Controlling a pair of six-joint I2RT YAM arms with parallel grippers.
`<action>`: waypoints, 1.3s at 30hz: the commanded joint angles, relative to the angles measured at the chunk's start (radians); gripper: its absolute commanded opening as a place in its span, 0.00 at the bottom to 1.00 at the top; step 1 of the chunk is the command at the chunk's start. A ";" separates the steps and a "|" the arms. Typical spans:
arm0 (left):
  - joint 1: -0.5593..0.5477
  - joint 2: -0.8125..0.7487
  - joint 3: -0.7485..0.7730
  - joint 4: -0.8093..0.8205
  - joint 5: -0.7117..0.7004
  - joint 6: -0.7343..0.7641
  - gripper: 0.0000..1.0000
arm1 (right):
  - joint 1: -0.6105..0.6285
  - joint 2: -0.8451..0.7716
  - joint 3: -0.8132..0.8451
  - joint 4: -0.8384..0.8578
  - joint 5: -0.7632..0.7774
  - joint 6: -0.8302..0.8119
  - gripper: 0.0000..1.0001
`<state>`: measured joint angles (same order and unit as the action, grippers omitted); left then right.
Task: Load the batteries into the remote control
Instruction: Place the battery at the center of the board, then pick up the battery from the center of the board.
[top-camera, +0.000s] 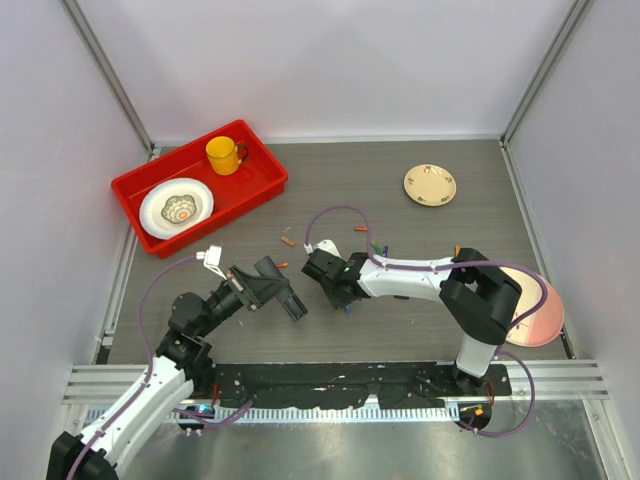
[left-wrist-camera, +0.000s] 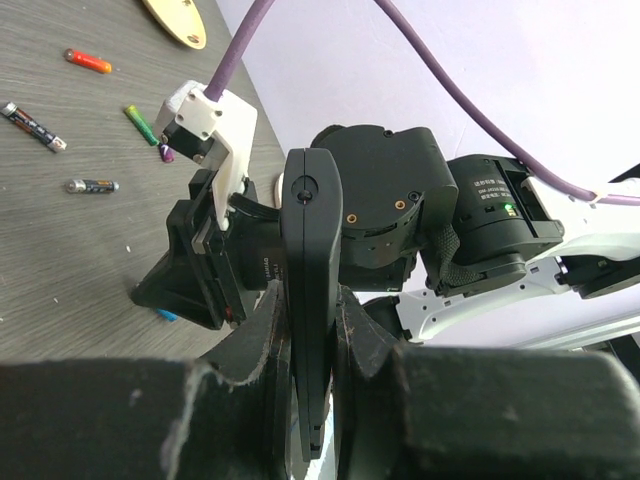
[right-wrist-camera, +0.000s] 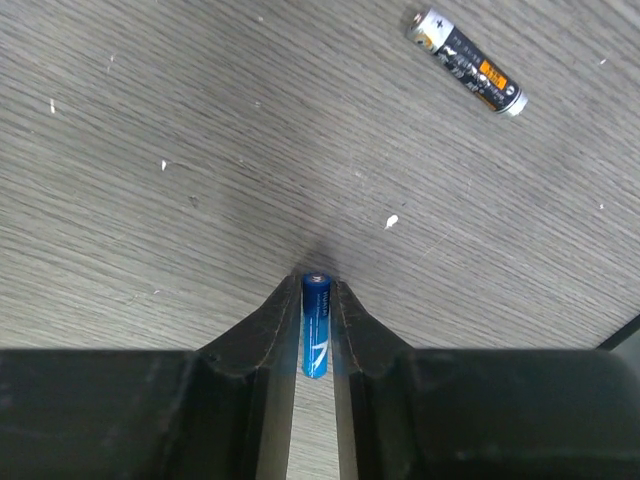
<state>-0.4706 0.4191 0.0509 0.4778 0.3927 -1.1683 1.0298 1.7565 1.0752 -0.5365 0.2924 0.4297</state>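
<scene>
Between the open fingers of my right gripper (right-wrist-camera: 316, 292), low in the middle of the right wrist frame, is a blue battery (right-wrist-camera: 315, 330), lying flat on the counter (right-wrist-camera: 200, 150). My left gripper (left-wrist-camera: 310, 325) clamps the remote control (left-wrist-camera: 308, 230) edge-on at lower centre of its frame. Other batteries (left-wrist-camera: 92, 185) lie loose at upper left. I judge loading barely begun; whether any cell already sits in the remote, I cannot tell.

Blue battery (right-wrist-camera: 315, 325) marked with white print. Dark battery (right-wrist-camera: 467, 62) banded silver and orange. Remote control (left-wrist-camera: 308, 300) finished black. Table (right-wrist-camera: 150, 200) patterned grey wood-grain. Tray (top-camera: 255, 190) coloured red, mug (top-camera: 224, 155) yellow. Orange-red battery (left-wrist-camera: 88, 61), green battery (left-wrist-camera: 141, 124) noted.
</scene>
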 joint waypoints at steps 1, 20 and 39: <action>0.004 0.009 0.027 0.036 0.006 0.022 0.00 | -0.014 -0.006 0.011 -0.020 -0.030 0.017 0.25; 0.003 0.024 0.012 0.077 0.008 0.010 0.00 | -0.088 -0.038 0.008 -0.074 -0.194 -0.014 0.27; 0.003 0.087 0.010 0.137 0.002 -0.002 0.00 | -0.142 -0.133 0.008 -0.045 -0.259 -0.019 0.01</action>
<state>-0.4709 0.4572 0.0509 0.5205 0.3927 -1.1694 0.8913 1.7470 1.0763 -0.5976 0.0238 0.3912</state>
